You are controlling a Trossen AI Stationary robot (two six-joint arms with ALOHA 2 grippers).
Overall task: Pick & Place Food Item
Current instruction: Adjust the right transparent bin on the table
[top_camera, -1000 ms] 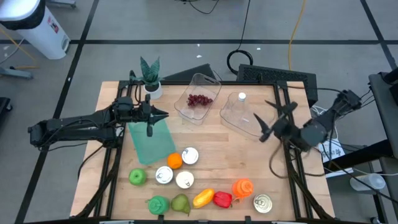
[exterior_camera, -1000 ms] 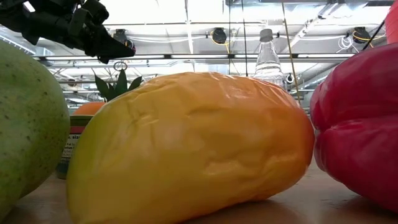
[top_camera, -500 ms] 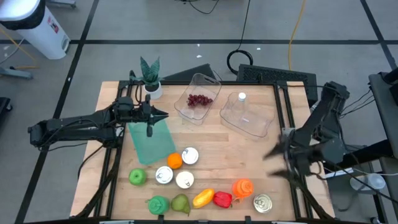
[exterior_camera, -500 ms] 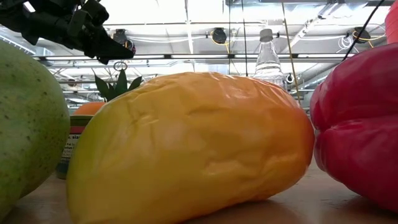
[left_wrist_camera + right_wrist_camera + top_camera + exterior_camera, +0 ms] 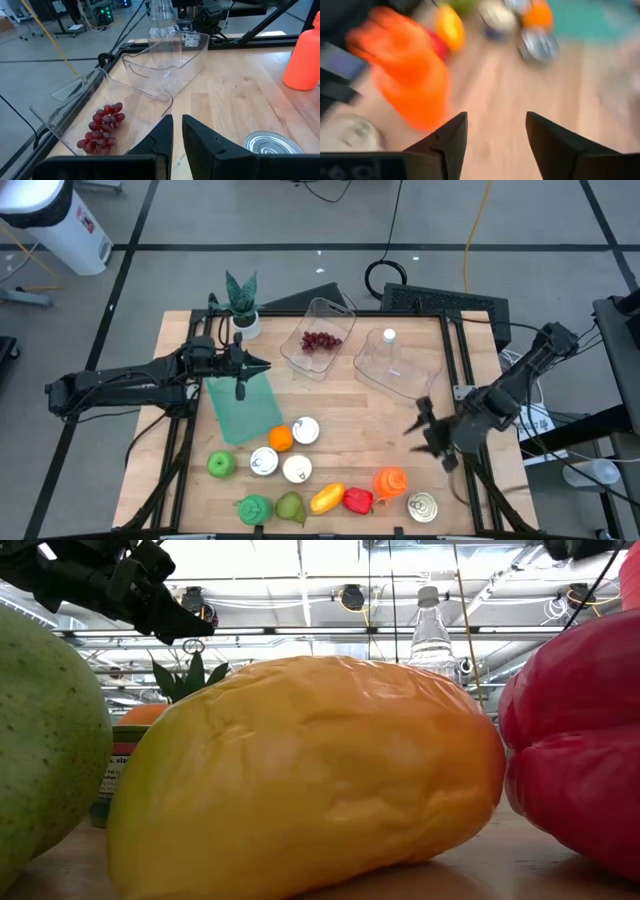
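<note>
The table (image 5: 340, 405) was bare light wood, matt, with visible grain. Two trays (image 5: 398, 367) were clear glossy plastic. The yellow mango (image 5: 310, 780) and red pepper (image 5: 575, 740) showed smooth, slightly wrinkled, semi-gloss skins. Can lids (image 5: 423, 506) looked metallic.

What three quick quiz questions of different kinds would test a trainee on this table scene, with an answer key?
1. True or false: the grapes lie in a clear tray.
2. The right gripper is: A) open above bare wood, B) shut on the orange bottle.
3. Fill in: the left gripper hangs over the ___ cloth.

Key: 1 true; 2 A; 3 green.
</note>
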